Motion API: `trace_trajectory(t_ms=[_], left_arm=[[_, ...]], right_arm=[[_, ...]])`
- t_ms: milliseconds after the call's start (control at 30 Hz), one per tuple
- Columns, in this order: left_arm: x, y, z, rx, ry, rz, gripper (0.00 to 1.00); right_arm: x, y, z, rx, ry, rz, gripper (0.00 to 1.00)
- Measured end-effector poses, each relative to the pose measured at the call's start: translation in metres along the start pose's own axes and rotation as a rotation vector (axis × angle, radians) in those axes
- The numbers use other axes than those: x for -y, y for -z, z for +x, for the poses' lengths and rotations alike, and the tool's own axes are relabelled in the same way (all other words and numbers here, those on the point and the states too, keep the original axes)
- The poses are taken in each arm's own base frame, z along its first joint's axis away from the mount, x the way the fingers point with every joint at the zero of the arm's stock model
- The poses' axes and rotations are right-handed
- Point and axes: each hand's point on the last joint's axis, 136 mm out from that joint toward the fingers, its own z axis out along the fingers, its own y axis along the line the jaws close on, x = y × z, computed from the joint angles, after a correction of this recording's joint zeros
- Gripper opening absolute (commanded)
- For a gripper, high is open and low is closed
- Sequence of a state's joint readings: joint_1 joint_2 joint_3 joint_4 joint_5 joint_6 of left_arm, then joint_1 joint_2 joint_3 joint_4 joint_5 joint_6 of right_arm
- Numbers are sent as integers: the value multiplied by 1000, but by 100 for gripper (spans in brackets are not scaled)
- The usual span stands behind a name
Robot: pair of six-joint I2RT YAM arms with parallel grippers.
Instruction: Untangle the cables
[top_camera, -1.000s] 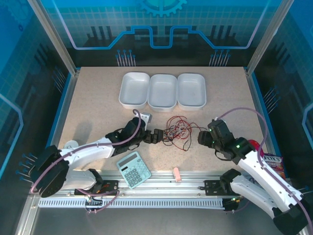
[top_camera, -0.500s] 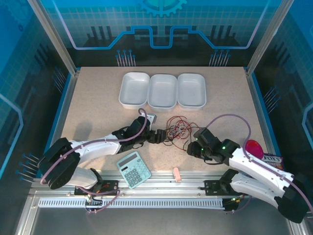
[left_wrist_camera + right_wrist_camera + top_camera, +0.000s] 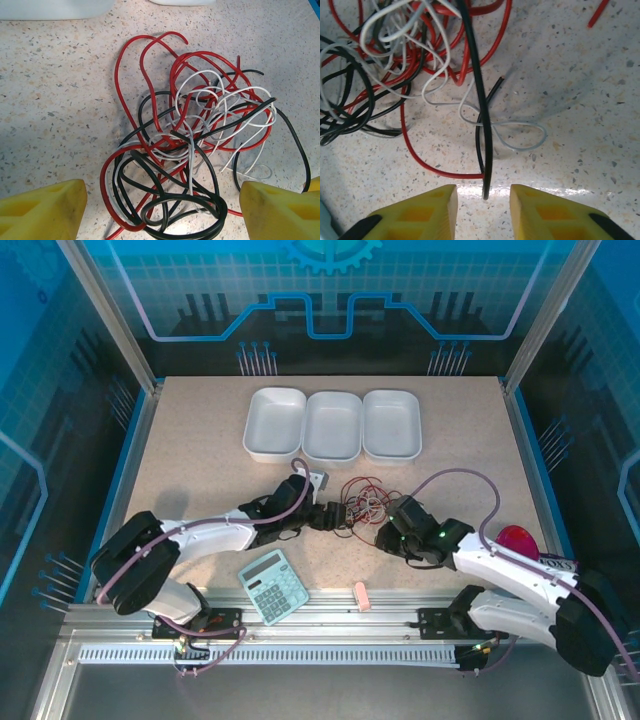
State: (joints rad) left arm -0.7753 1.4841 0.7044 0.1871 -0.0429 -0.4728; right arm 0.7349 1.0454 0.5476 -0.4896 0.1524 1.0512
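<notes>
The cables (image 3: 362, 505) lie as one knot of red, black and white wires mid-table, in front of the trays. My left gripper (image 3: 326, 517) is at the knot's left side. Seen from the left wrist, the tangle (image 3: 200, 125) spreads ahead, and its nearest black and red loops lie between the wide-apart yellow fingers (image 3: 42, 212) of the open left gripper (image 3: 160, 217). My right gripper (image 3: 384, 536) is at the knot's right side. In the right wrist view a black cable end (image 3: 485, 192) sits in the gap of the right gripper (image 3: 484, 212), touched by neither yellow finger (image 3: 420, 215).
Three white trays (image 3: 275, 424) (image 3: 332, 427) (image 3: 391, 425) stand in a row at the back. A calculator (image 3: 273, 586) and a small pink block (image 3: 362, 597) lie near the front edge. A red object (image 3: 518, 540) and a snack box (image 3: 560, 568) sit at the right.
The right arm swung left and down to the tangle's right side, its jaws narrowing. The left gripper pushed right into the tangle's left edge, its jaws narrowing slightly.
</notes>
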Motion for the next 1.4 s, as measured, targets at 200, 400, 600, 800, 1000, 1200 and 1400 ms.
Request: trace_trajectory(t_ms=[200, 400, 600, 800, 1000, 1200, 1400], left_arm=[[-3, -6, 5, -18, 1, -8, 75], [-2, -9, 7, -31, 1, -2, 58], [-1, -14, 6, -36, 0, -5, 34], [-2, -16, 9, -47, 0, -12, 22], [-4, -17, 8, -39, -2, -28, 14], [-9, -16, 7, -29, 2, -55, 8], [-12, -16, 8, -29, 5, -71, 14]], right_arm=[[9, -8, 1, -14, 6, 65, 14], [1, 1, -10, 13, 30, 72, 0], [-13, 35, -35, 100, 74, 58, 0], [-21, 73, -54, 180, 126, 48, 0], [-36, 112, -73, 253, 189, 11, 0], [-49, 147, -86, 317, 241, -31, 0], [-55, 168, -95, 358, 282, -45, 0]])
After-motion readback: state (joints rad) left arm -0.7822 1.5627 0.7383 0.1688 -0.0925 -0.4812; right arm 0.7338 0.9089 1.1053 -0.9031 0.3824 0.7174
